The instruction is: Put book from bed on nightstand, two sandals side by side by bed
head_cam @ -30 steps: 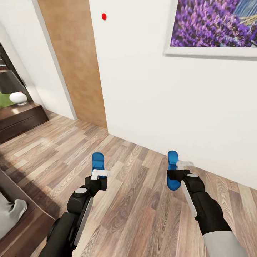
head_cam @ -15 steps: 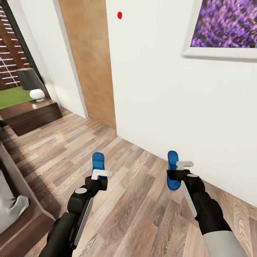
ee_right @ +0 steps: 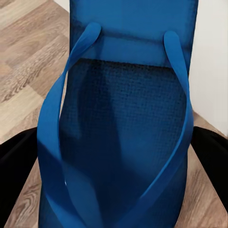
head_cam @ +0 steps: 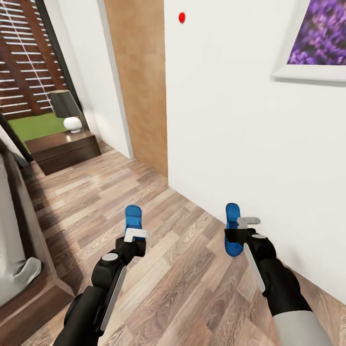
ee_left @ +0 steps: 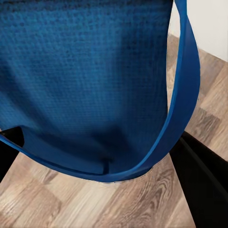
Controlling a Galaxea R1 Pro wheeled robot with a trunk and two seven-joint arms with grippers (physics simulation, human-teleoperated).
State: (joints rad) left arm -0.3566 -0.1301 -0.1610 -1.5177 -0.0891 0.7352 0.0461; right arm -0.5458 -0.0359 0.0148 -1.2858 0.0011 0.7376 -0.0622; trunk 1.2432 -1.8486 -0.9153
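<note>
Across the right half of the head view stands a white wall (head_cam: 230, 120), with a wooden door (head_cam: 139, 81) left of it and a small red dot (head_cam: 181, 18) high on the wall; the lower frame is brown wood-plank floor (head_cam: 182, 269). Cut off at the upper right corner is a white-framed picture of purple flowers (head_cam: 319, 43). At the left edge a strip of the bed (head_cam: 19, 269) shows, its dark frame and some grey bedding cropped by the frame, so most of it is out of sight. At the upper left, a dark-framed window (head_cam: 29, 62) shows slatted fence and grass, and below it sits a low dark nightstand (head_cam: 62, 149) bearing a lamp (head_cam: 67, 110) with a dark shade and white base. The left pincer (head_cam: 136, 234), in the lower middle, is pinching a blue sandal (head_cam: 133, 217) held off the floor; the left wrist view shows its textured sole and strap (ee_left: 183, 109) between dark fingers (ee_left: 204, 180). The right pincer (head_cam: 242, 226), close to the wall, grips the second sandal (head_cam: 232, 230); in the right wrist view its two straps (ee_right: 52, 123) loop over the sole between black fingers (ee_right: 16, 166). The two sandals hang well apart.
</note>
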